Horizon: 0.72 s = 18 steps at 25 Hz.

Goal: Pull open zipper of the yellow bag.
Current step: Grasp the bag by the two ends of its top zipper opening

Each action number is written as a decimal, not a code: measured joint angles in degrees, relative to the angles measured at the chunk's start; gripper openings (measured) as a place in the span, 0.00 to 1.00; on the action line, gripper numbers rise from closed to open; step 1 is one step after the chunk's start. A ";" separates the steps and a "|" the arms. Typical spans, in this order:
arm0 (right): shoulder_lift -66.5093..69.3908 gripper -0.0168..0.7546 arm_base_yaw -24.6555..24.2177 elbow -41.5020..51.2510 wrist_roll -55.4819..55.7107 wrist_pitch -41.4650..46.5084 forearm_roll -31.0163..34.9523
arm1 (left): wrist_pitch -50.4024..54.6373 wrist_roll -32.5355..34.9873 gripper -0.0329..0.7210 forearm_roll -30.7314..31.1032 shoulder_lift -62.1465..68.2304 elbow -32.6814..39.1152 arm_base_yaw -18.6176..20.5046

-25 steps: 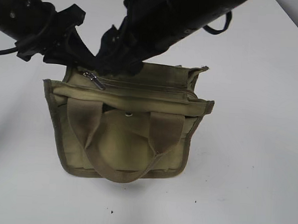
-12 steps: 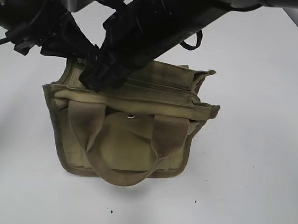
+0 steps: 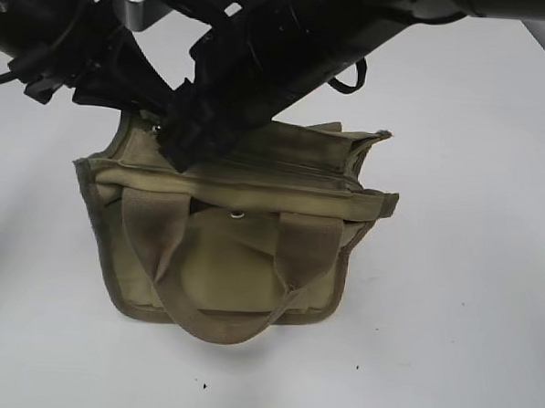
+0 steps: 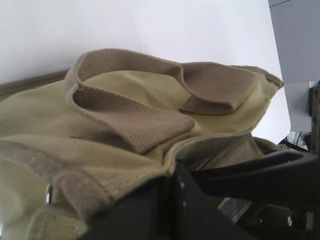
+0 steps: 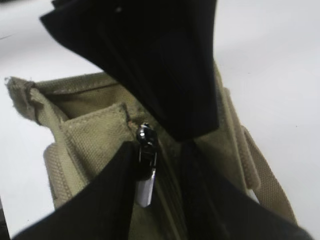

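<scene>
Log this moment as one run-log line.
stage: reaching pull tab | right gripper: straddling pull tab, grip unconfirmed | left gripper: shut at yellow bag rear left corner | zipper: closed

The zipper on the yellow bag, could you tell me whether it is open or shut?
Shut, as far as shown: the zipper runs closed across the yellow bag, its pull tab between the right pincer's fingers at one end.

Two matte black arms (image 3: 290,40), black looping cable (image 3: 350,78), one silver metal block (image 3: 137,5).
</scene>
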 joint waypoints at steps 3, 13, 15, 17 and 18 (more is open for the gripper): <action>0.09 0.23 0.00 -0.04 -0.04 1.94 -0.06 | 0.11 0.00 0.05 -0.22 0.00 0.00 0.00; 0.18 0.02 -0.17 -0.36 0.03 6.35 -0.83 | 0.85 0.09 0.05 -0.68 0.00 0.10 -0.04; -0.37 0.02 -0.56 -0.36 0.09 7.55 -1.88 | 1.00 0.09 0.05 -0.84 0.00 0.10 -0.11; -1.20 0.02 -1.16 -0.36 0.44 9.28 -2.79 | 1.10 0.09 0.05 -1.41 -0.02 0.10 -0.18; -1.63 0.02 -1.46 -0.36 0.86 10.05 -3.47 | 1.15 0.09 0.05 -1.65 -0.02 0.10 -0.24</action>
